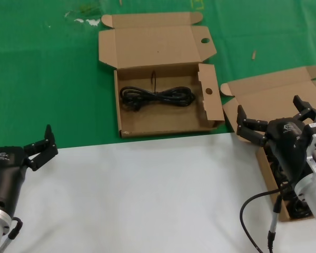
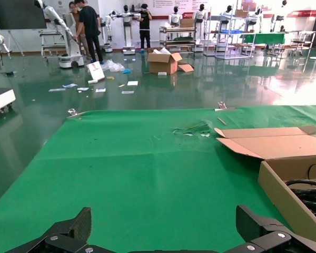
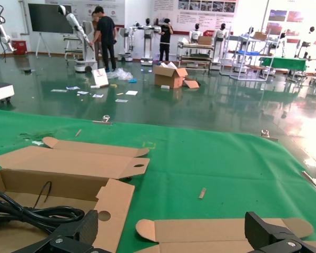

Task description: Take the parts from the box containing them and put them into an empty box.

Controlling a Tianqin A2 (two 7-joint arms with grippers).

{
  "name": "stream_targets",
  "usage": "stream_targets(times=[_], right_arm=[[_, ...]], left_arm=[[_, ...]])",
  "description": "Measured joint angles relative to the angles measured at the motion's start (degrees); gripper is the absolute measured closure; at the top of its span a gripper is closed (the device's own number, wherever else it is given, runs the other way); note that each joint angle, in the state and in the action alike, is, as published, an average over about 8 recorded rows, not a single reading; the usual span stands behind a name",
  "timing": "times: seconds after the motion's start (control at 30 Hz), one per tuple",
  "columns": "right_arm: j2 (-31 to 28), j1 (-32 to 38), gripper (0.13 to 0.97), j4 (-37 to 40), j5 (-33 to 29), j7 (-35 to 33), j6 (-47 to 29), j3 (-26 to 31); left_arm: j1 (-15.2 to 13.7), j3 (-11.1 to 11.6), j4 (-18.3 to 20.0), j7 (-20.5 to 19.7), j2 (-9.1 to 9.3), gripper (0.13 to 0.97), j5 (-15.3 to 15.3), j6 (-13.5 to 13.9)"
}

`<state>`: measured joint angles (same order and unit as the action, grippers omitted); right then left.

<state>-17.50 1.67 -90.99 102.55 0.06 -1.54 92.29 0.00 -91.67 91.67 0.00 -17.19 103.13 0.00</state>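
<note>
Our bench (image 1: 52, 79) is covered in green cloth across its far part, with a white sheet (image 1: 147, 195) over the near part. Through the wrist views we see a glossy green workshop floor, scattered papers, cardboard cartons and people standing among other robots far off.

The punched-hole box (image 1: 163, 108) sits open at the middle of the green cloth, lid laid back, and one black cable bundle (image 1: 157, 97) lies flat across its floor. The plain-lidded box (image 1: 276, 89) is at our right, straddling the edge of the cloth, mostly hidden by our right arm; dark cables (image 1: 297, 208) show inside it beside that arm.

Our right claw (image 1: 276, 118) hovers over this box with its fingers spread wide and nothing between them. Our left claw (image 1: 41, 145) hovers at the white sheet's left edge, fingers also apart and empty.
</note>
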Motion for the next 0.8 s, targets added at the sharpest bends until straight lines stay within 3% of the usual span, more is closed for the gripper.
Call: stream_targets(times=[0.8], right_arm=[[0.00, 0.00, 0.129, 0.00, 0.00, 0.00, 0.00, 0.00]], left_arm=[[0.00, 0.00, 0.00, 0.00, 0.00, 0.132, 0.00, 0.00]])
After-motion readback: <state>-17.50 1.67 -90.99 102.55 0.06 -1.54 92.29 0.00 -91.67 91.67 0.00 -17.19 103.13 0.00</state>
